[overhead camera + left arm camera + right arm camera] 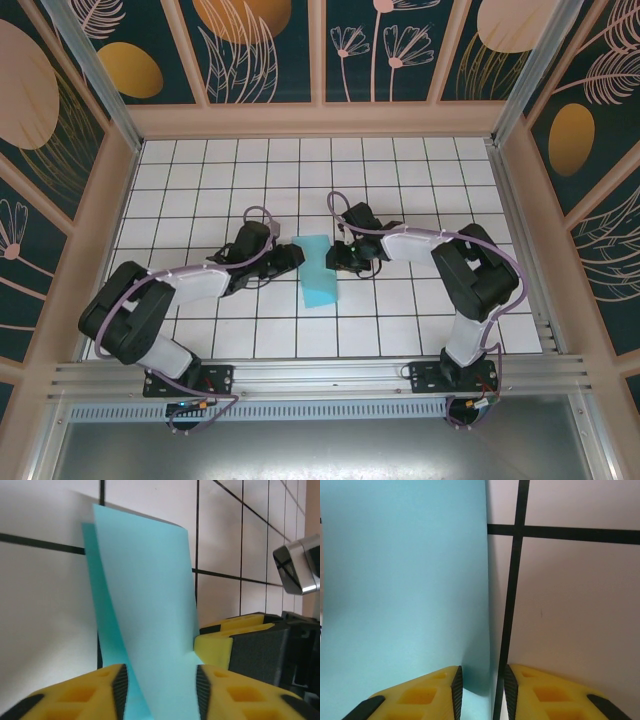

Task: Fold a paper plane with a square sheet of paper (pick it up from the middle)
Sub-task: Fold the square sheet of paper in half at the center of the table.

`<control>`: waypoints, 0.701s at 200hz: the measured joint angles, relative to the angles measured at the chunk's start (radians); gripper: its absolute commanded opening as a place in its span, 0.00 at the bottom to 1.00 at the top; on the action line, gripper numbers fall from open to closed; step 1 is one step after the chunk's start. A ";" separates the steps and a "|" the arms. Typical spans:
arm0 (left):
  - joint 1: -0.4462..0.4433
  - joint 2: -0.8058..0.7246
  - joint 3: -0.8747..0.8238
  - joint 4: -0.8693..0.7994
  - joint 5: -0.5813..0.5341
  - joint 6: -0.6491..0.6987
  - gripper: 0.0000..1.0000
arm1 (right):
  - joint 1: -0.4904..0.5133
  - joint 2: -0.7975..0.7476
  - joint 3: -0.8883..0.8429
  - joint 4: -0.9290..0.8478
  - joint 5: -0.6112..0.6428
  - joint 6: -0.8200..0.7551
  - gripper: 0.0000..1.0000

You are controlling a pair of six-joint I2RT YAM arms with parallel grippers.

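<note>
The square sheet of paper point(318, 272) is light blue and lies folded into a strip about one tile wide on the white grid table point(200, 170). It sits between my two grippers. My left gripper point(293, 258) is at its left side. In the left wrist view its jaws point(161, 682) stand open, and the paper point(150, 605) rises between the pads without being pinched. My right gripper point(343, 262) is at the strip's right edge. Its jaws point(481, 682) stand a narrow gap apart over the paper's edge point(405, 580). A paper plane is out of view.
A yellow finger of the right gripper point(215, 647) sits close behind the paper in the left wrist view. Wooden walls point(320, 120) close in the table at the back and sides. An aluminium rail point(320, 375) runs along the near edge.
</note>
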 measured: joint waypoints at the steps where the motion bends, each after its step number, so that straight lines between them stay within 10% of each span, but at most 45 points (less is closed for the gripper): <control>1: 0.000 -0.003 -0.002 0.000 -0.001 -0.002 0.50 | 0.000 0.000 0.000 0.000 0.000 0.000 0.32; 50: 0.002 -0.005 -0.052 0.032 0.039 -0.061 0.52 | 0.000 0.000 0.000 0.002 -0.003 0.003 0.34; 140: 0.002 0.058 -0.077 0.235 0.157 -0.183 0.22 | -0.006 -0.027 -0.038 0.047 -0.016 0.034 0.38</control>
